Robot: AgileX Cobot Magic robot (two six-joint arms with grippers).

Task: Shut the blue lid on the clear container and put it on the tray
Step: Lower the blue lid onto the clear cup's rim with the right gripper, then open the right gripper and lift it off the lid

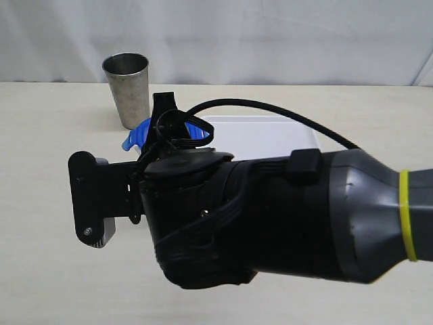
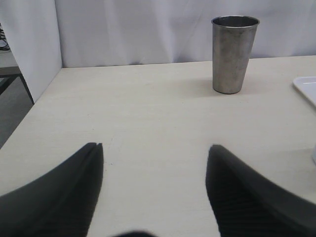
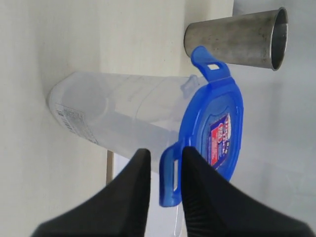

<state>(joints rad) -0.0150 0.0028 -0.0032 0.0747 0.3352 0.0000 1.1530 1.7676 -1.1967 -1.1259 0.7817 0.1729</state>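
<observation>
The lid-closing step is live. The blue lid sits on top of the clear container, and the right tool straddles one of its snap flaps. The tool's fingers are only narrowly spread, with the flap in the gap and a sliver of space on one side, so it reads as a loose bracket, not a pinch. That flap sticks out past the container wall and looks unlatched. Another flap, on the side toward the metal tumbler, juts outward and looks unlatched. The closing is judged only part done.

In the exterior view the right arm fills the middle of the frame. Blue peeks out just above it, left of centre, with the tumbler in the upper left and the white tray stretching right of the lid. The container body is hidden there. The right wrist view suggests it stands upright on the tabletop just beside the tray, not on it.

The left tool hangs over the tabletop, fingers spread wide, holding nothing.

Next call: press both raised flaps down until they snap. Then check the flaps out of sight, grip the tall, tippy container firmly and carry it onto the tray.
</observation>
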